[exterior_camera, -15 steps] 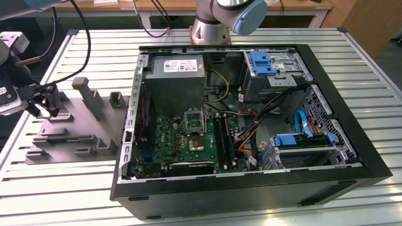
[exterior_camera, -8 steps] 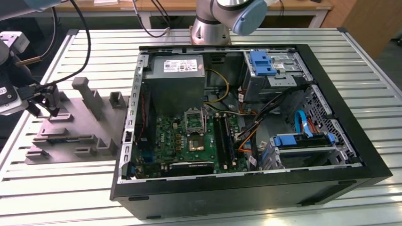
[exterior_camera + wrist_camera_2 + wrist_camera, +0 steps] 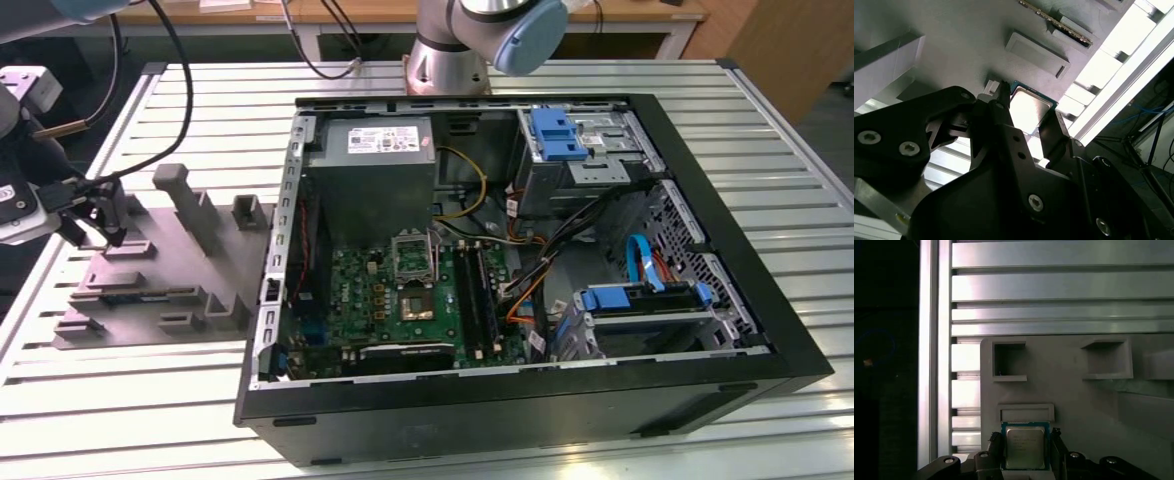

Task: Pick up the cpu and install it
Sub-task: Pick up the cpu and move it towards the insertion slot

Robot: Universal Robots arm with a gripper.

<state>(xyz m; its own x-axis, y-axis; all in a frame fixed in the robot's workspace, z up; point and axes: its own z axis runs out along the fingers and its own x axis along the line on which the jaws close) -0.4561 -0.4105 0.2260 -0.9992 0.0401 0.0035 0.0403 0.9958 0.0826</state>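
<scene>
The pincer [image 3: 1024,438] is pinching the cpu [image 3: 1025,450] by two opposite edges while it's sitting in its nest on the grey tray [image 3: 1079,405], which I'm reckoning is right for a light, stiff, slick, easily damaged chip.

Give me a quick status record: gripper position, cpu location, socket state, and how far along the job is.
gripper: low over the grey tray, at the exterior view's left, right at the cpu
cpu: at the tray beside a raised block, silvery top facing up
socket: on the motherboard inside the open case, dark centre showing
stage: cpu not yet at the socket
</scene>
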